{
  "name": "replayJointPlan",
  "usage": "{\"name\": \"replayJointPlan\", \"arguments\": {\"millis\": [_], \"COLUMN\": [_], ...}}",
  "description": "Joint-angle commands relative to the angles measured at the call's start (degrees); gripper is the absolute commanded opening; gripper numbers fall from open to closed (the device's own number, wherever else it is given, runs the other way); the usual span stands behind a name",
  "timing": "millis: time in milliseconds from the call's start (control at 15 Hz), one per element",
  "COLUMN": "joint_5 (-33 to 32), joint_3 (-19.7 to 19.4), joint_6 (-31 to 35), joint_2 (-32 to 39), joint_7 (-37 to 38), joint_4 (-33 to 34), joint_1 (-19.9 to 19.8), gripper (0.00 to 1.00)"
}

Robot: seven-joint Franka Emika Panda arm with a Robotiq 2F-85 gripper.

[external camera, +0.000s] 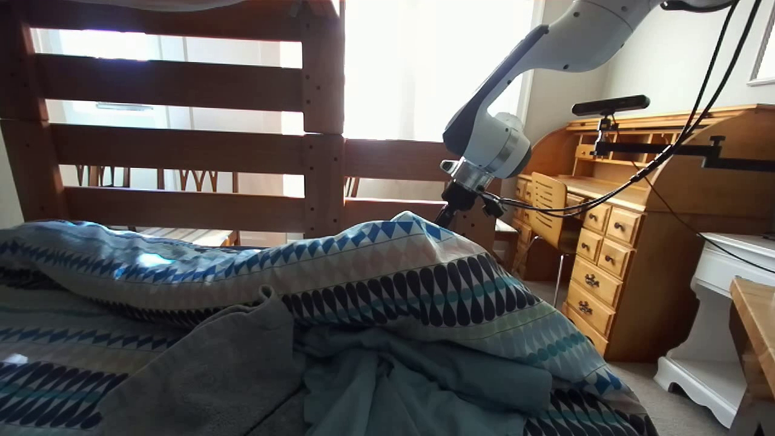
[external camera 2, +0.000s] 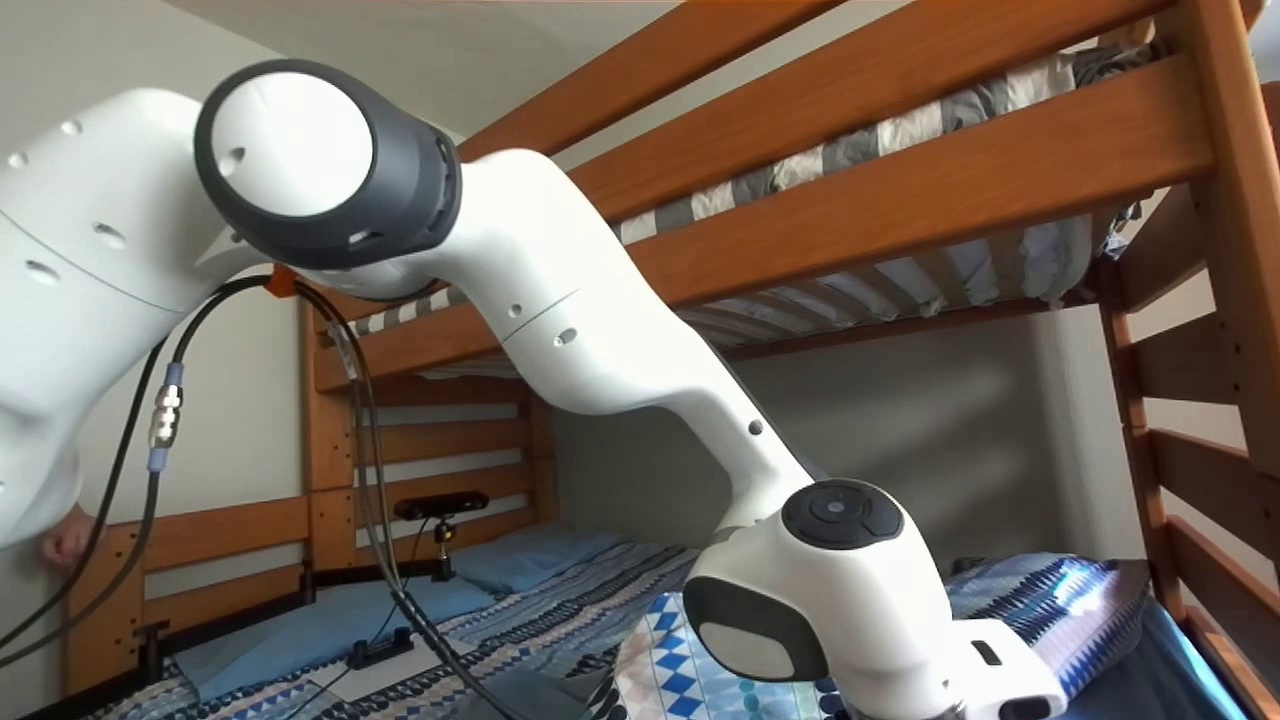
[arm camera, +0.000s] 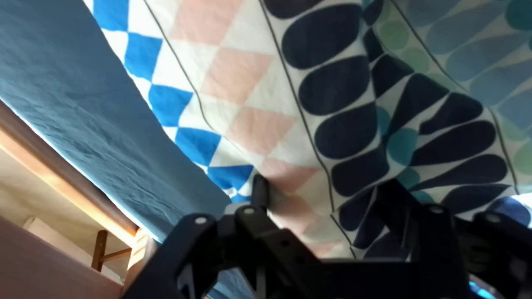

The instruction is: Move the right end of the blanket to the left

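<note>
The blanket [external camera: 418,284] has dark navy, blue, pink and white patterned stripes and lies in a raised fold across the bed. It also shows in an exterior view [external camera 2: 675,650], partly behind the arm, and fills much of the wrist view [arm camera: 257,128]. My gripper [external camera: 447,215] points down at the far side of the fold's peak, and its fingertips are hidden there. In the wrist view my gripper [arm camera: 326,187] is open, its fingers apart with blanket cloth bunched between them. The fingers touch or press into the cloth. The gripper lies out of frame in an exterior view, below the arm's wrist.
A grey-teal cloth [external camera: 375,375] lies in front of the fold. Wooden bunk-bed rails [external camera: 181,145] stand behind the blanket, with an upper bunk [external camera 2: 900,200] overhead. A blue sheet [arm camera: 104,112] lies beside the blanket. A camera on a mount [external camera: 610,106] and a wooden desk [external camera: 654,242] stand nearby.
</note>
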Motion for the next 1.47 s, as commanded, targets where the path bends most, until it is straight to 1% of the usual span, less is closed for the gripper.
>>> {"name": "replayJointPlan", "arguments": {"millis": [0,67,133,200,333,400,600,867,933,1000,1067,1200,1400], "joint_5": [4.62,6.36,8.65,9.88,10.91,10.76,8.96,7.91,6.29,2.90,2.48,0.94,0.52], "joint_3": [3.79,5.13,7.62,8.68,11.84,13.07,16.62,19.33,21.35,23.68,22.73,21.69,19.53], "joint_6": [8.41,11.79,15.89,18.99,23.62,25.18,26.85,29.53,33.32,36.94,35.06,34.60,28.26], "joint_2": [1.43,1.44,1.73,1.82,1.80,1.63,0.21,0.89,1.98,3.04,1.46,0.46,-0.49], "joint_7": [-0.75,-0.41,-0.59,0.20,0.38,0.58,0.41,0.66,1.17,1.52,0.94,-0.98,-4.32], "joint_4": [1.21,1.04,1.32,1.21,0.67,0.17,-2.78,-3.67,-2.61,-1.85,-3.67,-4.74,-5.41], "joint_1": [-0.84,-0.85,-1.60,-1.37,-2.02,-2.27,-4.06,-6.02,-7.31,-9.19,-9.44,-10.48,-12.65], "gripper": [0.38,0.30,0.24,0.17,0.03,0.00,0.00,0.00,0.00,0.26,0.27,0.40,0.60]}}
